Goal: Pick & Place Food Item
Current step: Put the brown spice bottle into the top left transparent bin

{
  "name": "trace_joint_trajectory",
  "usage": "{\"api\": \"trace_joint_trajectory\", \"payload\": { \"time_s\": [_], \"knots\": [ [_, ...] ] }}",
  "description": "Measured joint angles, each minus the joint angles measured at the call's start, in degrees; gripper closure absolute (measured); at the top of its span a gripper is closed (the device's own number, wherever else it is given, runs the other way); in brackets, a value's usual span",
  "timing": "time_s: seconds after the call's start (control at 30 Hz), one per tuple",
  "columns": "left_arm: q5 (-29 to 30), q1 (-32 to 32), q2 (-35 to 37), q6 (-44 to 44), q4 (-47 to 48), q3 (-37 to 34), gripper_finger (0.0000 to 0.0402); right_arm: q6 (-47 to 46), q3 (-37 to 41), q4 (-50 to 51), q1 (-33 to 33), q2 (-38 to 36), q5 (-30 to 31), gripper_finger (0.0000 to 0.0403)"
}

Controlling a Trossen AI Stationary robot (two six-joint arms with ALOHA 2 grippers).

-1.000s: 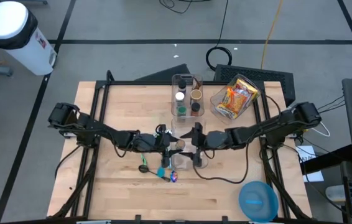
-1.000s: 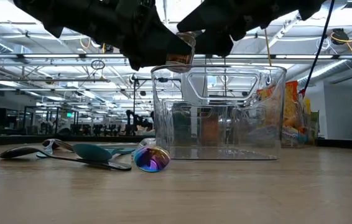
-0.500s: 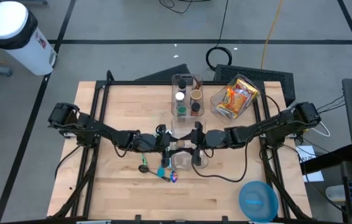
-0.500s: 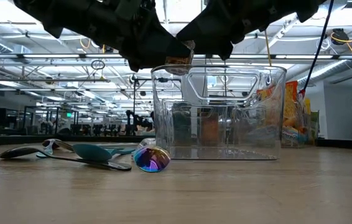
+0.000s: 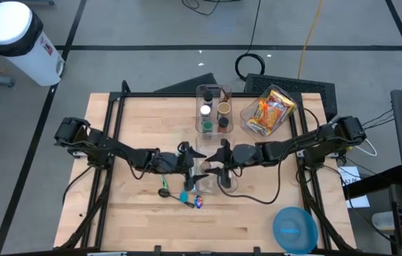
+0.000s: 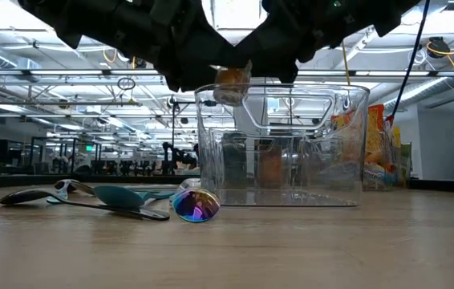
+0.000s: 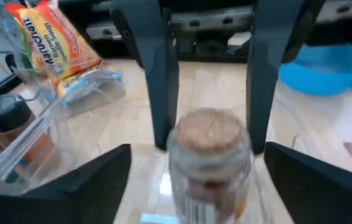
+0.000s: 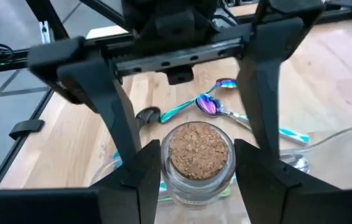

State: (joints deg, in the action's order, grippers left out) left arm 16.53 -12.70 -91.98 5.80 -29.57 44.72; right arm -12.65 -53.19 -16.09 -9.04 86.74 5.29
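Observation:
A small glass jar (image 8: 191,158) with a cork lid is held in the air above a clear plastic container (image 6: 283,144) at the table's middle. My right gripper (image 8: 198,155) reaches in from the table's right and is shut on the jar. My left gripper (image 7: 198,152) faces it from the table's left. It is open, its fingers standing on either side of the jar without touching it. In the high view the two grippers meet, my left gripper (image 5: 194,167) tip to tip with my right gripper (image 5: 214,171). The low view shows the jar (image 6: 229,79) just above the container's rim. My right gripper pinches the jar's glass body just below the cork lid (image 8: 163,171) between its two fingers. The fingers come nearly level from the table's right side. The jar stands upright and is lifted clear, over the clear container.
Several spoons (image 5: 181,195) lie left of the clear container (image 5: 219,183). A clear rack with spice jars (image 5: 213,114) and a clear bin of snack packs (image 5: 268,110) stand at the far edge. A blue bowl (image 5: 295,229) sits at the near right corner.
My right gripper has edged toward the table's left and shut on the jar. My left gripper has opened and let go of the jar without moving away. The jar has stayed upright above the container.

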Motion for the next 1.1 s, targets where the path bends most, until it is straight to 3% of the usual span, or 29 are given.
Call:
{"api": "trace_joint_trajectory", "payload": {
  "time_s": [0.07, 0.27, 0.53, 0.77, 1.1],
  "knots": [
    [0.0, 0.0, 2.2, -0.9, 2.0, 0.0, 0.0014, 1.2, 0.0, 0.7, 0.0, -1.4, 0.3, 0.0244],
    [-0.1, -0.4, 13.0, -3.1, 11.5, 0.0, 0.0062, 6.0, -0.1, 1.7, 2.9, -7.9, 1.8, 0.0244],
    [-0.1, -1.2, 17.1, -3.8, 12.1, -0.3, 0.0105, 9.8, -6.5, 16.4, 18.1, -11.7, 3.7, 0.0244],
    [0.0, -1.1, 16.4, -2.9, 15.0, -0.4, 0.0117, 10.4, -5.2, 16.6, 29.0, -6.1, 1.1, 0.0244],
    [0.0, -1.1, 16.5, -2.3, 15.8, -0.4, 0.0106, 10.5, -5.5, 11.7, 30.0, 2.5, -0.8, 0.0244]
  ]
}}
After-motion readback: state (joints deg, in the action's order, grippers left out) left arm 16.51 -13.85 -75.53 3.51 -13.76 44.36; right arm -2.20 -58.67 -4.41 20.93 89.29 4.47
